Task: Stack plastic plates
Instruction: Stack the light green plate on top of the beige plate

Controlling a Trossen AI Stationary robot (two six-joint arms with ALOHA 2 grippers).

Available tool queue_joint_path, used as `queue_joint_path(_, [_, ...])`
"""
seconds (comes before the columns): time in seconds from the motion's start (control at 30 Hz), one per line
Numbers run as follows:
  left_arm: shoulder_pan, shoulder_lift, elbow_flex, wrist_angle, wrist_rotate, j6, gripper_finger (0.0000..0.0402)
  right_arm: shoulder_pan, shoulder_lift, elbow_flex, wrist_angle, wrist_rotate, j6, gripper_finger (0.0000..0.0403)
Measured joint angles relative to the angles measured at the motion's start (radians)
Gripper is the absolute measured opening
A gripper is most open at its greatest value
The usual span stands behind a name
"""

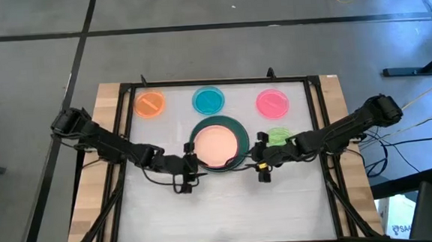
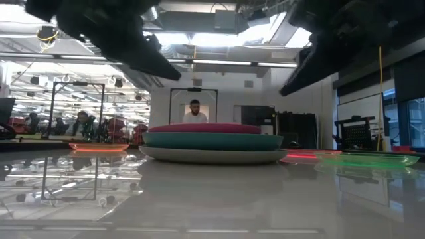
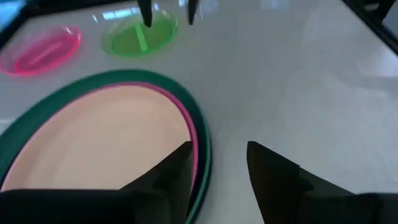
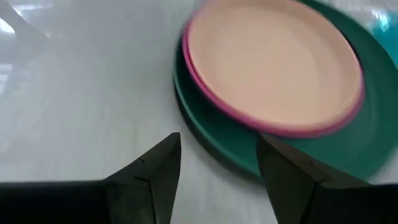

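A stack of plates [image 1: 217, 142] stands mid-table: a peach plate [image 3: 99, 140] on top, a magenta rim [image 4: 211, 93] under it, then the teal-green plate [image 4: 348, 146]. The low view shows a grey plate [image 2: 212, 156] at the bottom; no black plate shows. My left gripper [image 1: 191, 158] [image 3: 217, 168] hovers open at the stack's left-near edge. My right gripper [image 1: 257, 157] [image 4: 217, 162] hovers open at its right-near edge. The green plate [image 1: 278, 137] lies flat on the table, right of the stack.
Small orange [image 1: 149, 104], blue [image 1: 209, 100] and pink [image 1: 272, 102] plates lie in a row along the far side. A black frame [image 1: 128, 104] borders the table. The near half of the white surface [image 1: 221, 211] holds nothing. A person [image 2: 194, 111] stands in the room beyond.
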Motion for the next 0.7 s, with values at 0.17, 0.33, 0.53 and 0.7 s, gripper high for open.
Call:
queue_joint_path(0.17, [-0.063, -0.001, -0.109, 0.193, -0.007, -0.052, 0.0131, 0.000, -0.074, 0.000, -0.212, -0.001, 0.125, 0.0198])
queue_joint_path(0.33, [-0.115, -0.001, -0.250, 0.421, -0.052, -0.130, 0.0121, 0.000, -0.068, 0.000, -0.413, -0.003, 0.238, 0.0198])
queue_joint_path(0.53, [-0.161, -0.001, -0.342, 0.569, -0.188, -0.163, 0.0114, 0.000, -0.019, 0.000, -0.544, -0.003, 0.379, 0.0198])
queue_joint_path(0.7, [-0.166, -0.001, -0.346, 0.573, -0.233, -0.152, 0.0114, 0.000, 0.047, 0.000, -0.545, -0.003, 0.411, 0.0198])
